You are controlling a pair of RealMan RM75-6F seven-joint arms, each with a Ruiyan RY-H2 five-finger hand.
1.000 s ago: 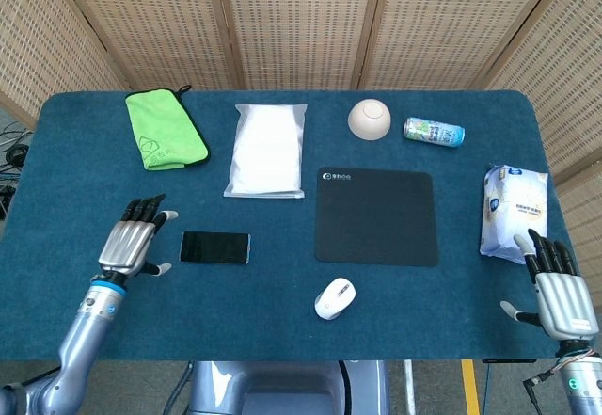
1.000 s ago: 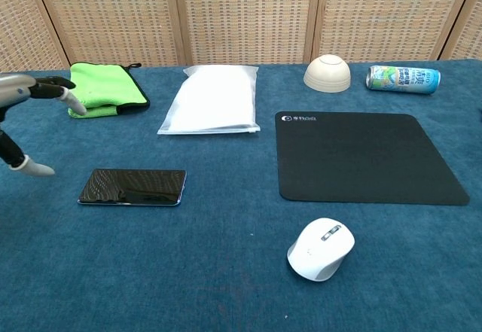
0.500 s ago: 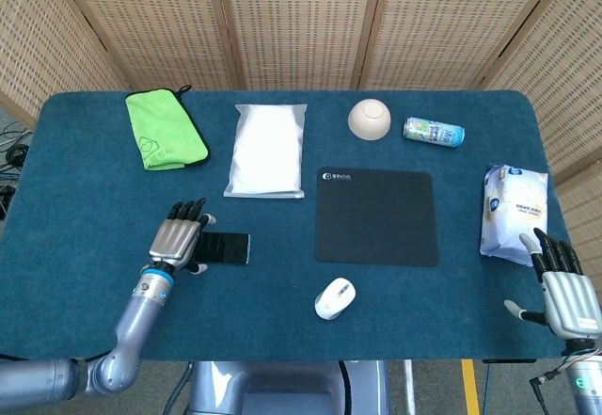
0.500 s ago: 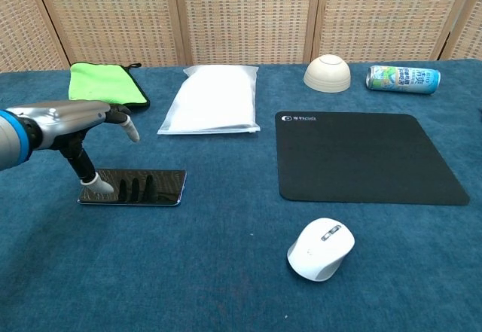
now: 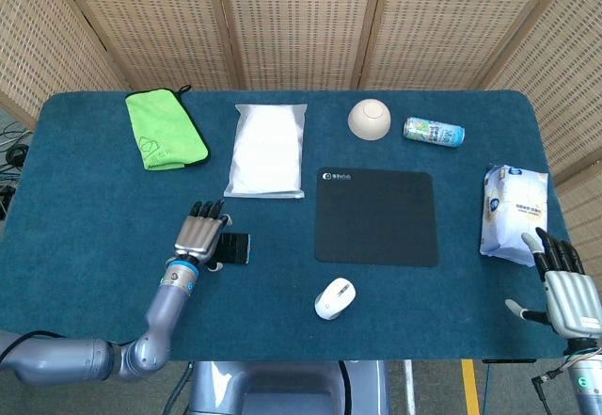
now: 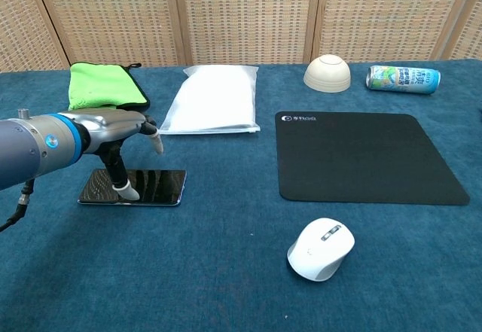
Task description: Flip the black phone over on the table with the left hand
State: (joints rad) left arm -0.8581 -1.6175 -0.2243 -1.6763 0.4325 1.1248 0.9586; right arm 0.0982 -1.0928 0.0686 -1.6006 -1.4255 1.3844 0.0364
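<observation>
Head view looks straight down on the flat, glossy black rectangular phone, which lies on the napped teal cloth of the table, left of the matte black mouse pad. The metallic left hand is stretched palm-down over the phone's left part, fingers straight and side by side, covering most of it. Whether it presses the glass cannot be told from above. Near the table's right edge the right hand hovers with fingers spread and nothing in them, just below a crinkled white plastic packet.

Chest view, from the side, leaves out the right hand but shows the whole phone, its screen mirroring the fingers, and the left hand's thumb tip hovering just above the glass.
</observation>
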